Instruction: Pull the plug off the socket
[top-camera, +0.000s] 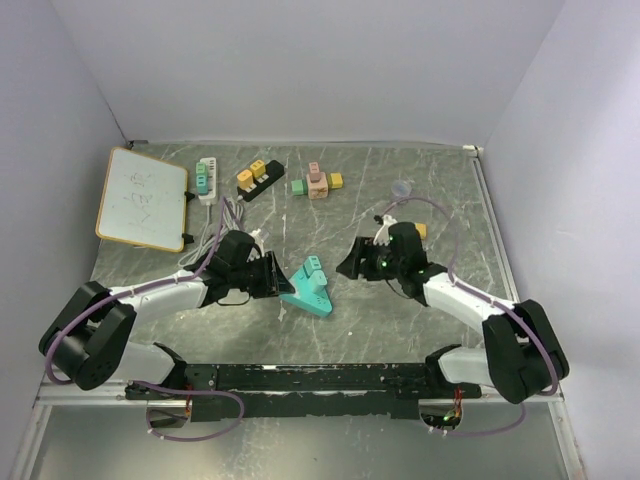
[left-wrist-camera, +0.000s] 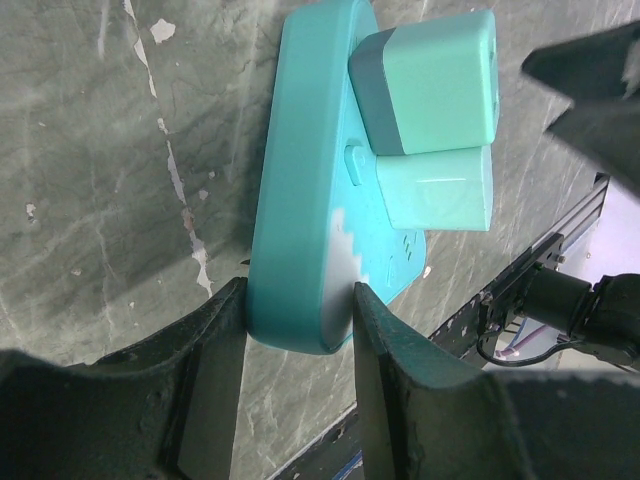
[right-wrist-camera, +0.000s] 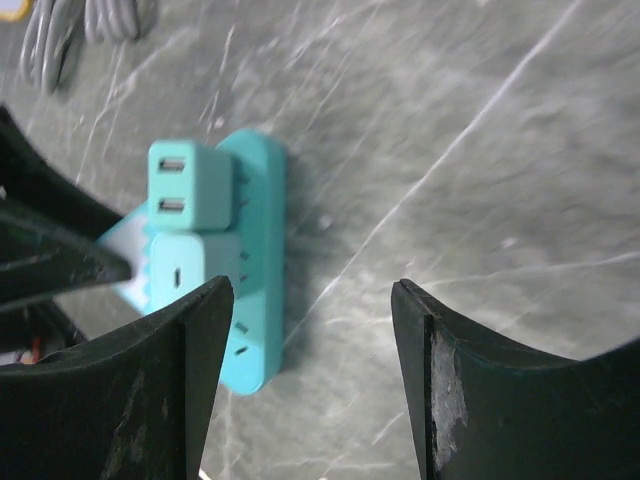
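Note:
A teal socket strip (top-camera: 310, 291) lies mid-table with two mint plug adapters (top-camera: 312, 267) stuck in its far end. In the left wrist view the strip (left-wrist-camera: 300, 200) has its near end pinched between my left fingers, and the plugs (left-wrist-camera: 435, 85) stand beyond. My left gripper (top-camera: 277, 278) is shut on the strip's left end. My right gripper (top-camera: 352, 265) is open and empty, just right of the plugs. In the right wrist view the strip (right-wrist-camera: 250, 290) and the upper plug (right-wrist-camera: 190, 185) lie ahead left of the open jaws.
A small whiteboard (top-camera: 143, 198) lies at the far left. A white strip with a grey cable (top-camera: 208, 180), a black strip with yellow plugs (top-camera: 258, 179) and a pink block with plugs (top-camera: 318, 182) sit at the back. A clear cap (top-camera: 401, 187) lies at the back right.

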